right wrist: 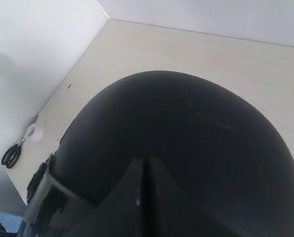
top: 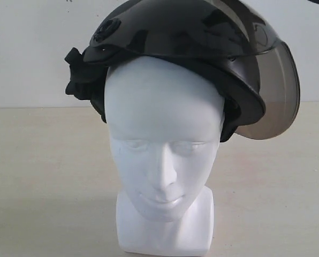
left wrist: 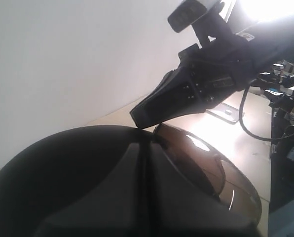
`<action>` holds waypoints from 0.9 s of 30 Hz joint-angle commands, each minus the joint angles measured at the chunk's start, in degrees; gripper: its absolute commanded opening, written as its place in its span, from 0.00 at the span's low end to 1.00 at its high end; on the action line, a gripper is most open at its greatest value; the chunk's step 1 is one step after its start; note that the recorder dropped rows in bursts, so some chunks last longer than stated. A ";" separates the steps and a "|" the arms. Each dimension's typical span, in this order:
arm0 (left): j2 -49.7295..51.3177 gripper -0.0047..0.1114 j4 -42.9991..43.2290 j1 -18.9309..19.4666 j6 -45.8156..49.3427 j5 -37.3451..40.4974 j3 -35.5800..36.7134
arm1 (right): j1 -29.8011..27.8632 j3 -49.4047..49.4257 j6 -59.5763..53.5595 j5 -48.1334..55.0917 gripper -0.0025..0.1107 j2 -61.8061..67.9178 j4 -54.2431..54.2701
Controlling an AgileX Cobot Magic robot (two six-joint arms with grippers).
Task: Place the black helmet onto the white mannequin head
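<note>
black helmet (top: 175, 32) shell: smooth hard plastic, glossy with reflections in the exterior view, duller up close. visor (top: 272, 96): smoky translucent plastic, glossy. lining (top: 82, 75): black cloth, matt, bunched. white mannequin head (top: 159, 134): smooth, matt. table (top: 42, 187): pale, matt, faint grain.

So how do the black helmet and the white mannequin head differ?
The black helmet is glossy and dark; the white mannequin head is matt and pale. The helmet is wider than the head. The head faces the exterior camera upright; the helmet sits turned, its visor off to one side. Both are rounded.
</note>
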 commanded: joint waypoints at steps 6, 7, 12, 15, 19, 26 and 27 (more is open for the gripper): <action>-0.04 0.08 -0.15 0.07 -0.71 -1.03 -0.46 | 8.13 0.98 2.41 6.10 0.02 -0.14 -3.18; -0.04 0.08 -0.15 0.07 -0.82 -1.01 -0.46 | 8.60 0.98 2.60 6.10 0.02 -0.14 -3.30; -0.04 0.08 -0.15 0.07 -0.76 -1.25 -0.46 | 9.78 0.98 4.42 6.10 0.02 -0.14 -4.06; -0.04 0.08 -0.15 0.07 -0.76 -1.41 -0.46 | 9.78 0.98 4.54 6.10 0.02 -0.14 -4.06; -0.04 0.08 -0.15 0.07 -0.76 -1.41 -0.46 | 9.78 0.98 5.42 6.10 0.02 -0.14 -3.96; -0.04 0.08 -0.15 0.07 -0.76 -1.60 -0.46 | 10.21 0.98 5.36 6.10 0.02 -1.28 -4.20; -0.04 0.08 -0.15 0.07 -0.76 -1.60 -0.46 | 10.12 0.87 5.36 6.10 0.02 -2.07 -5.10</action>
